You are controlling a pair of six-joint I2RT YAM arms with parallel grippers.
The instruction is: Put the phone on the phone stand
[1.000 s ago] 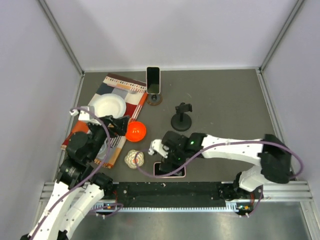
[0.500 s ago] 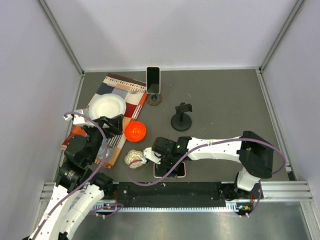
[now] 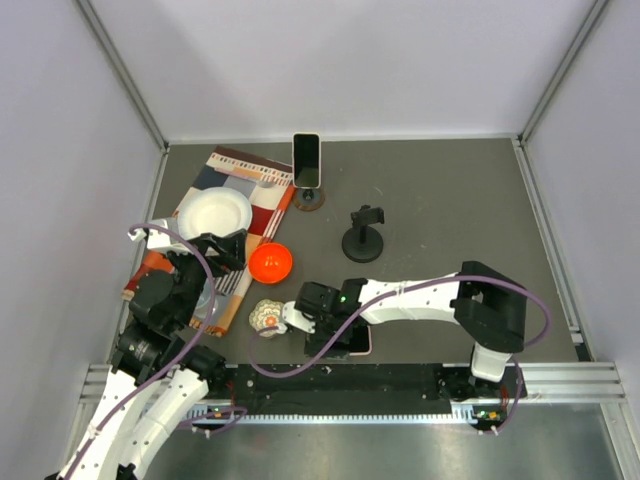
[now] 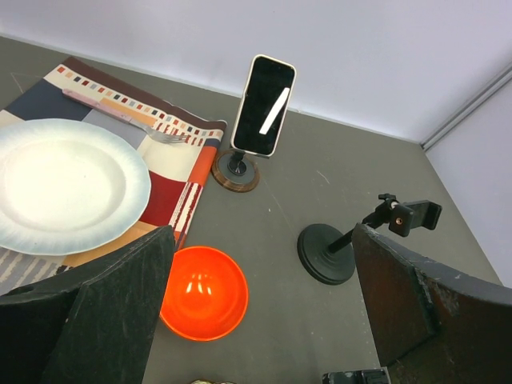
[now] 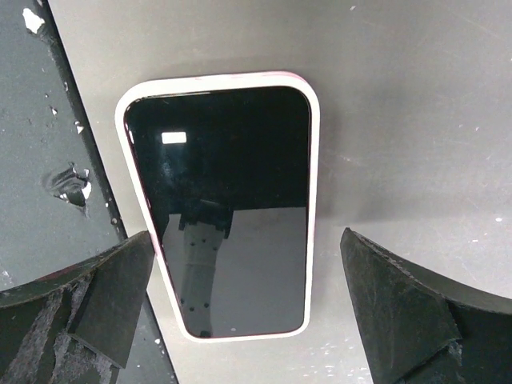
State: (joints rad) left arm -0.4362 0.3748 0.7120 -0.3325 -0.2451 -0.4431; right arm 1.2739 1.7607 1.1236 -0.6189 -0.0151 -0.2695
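A phone [image 5: 224, 208] in a pale pink case lies flat, screen up, at the table's near edge; the top view shows only part of this phone [image 3: 356, 343] under my right arm. My right gripper [image 5: 248, 296] [image 3: 318, 318] hovers over it, open, one finger on each long side, not touching. The empty black phone stand [image 3: 362, 238] [image 4: 332, 252] stands mid-table. A second phone [image 3: 306, 160] [image 4: 268, 106] leans upright on a round-based stand at the back. My left gripper [image 3: 222, 250] [image 4: 260, 304] is open and empty, above the placemat, just left of the orange bowl.
A white plate [image 3: 214, 212] [image 4: 56, 184] and a fork [image 4: 136, 128] lie on a striped placemat [image 3: 240, 172] at left. An orange bowl [image 3: 271, 262] [image 4: 202, 292] sits beside it. A small patterned ball [image 3: 266, 316] lies just left of my right gripper. A black rail [image 3: 340, 380] runs along the near edge.
My right gripper has moved left and toward the near edge, coming over the lying phone. The left gripper shifted slightly left, then held still.
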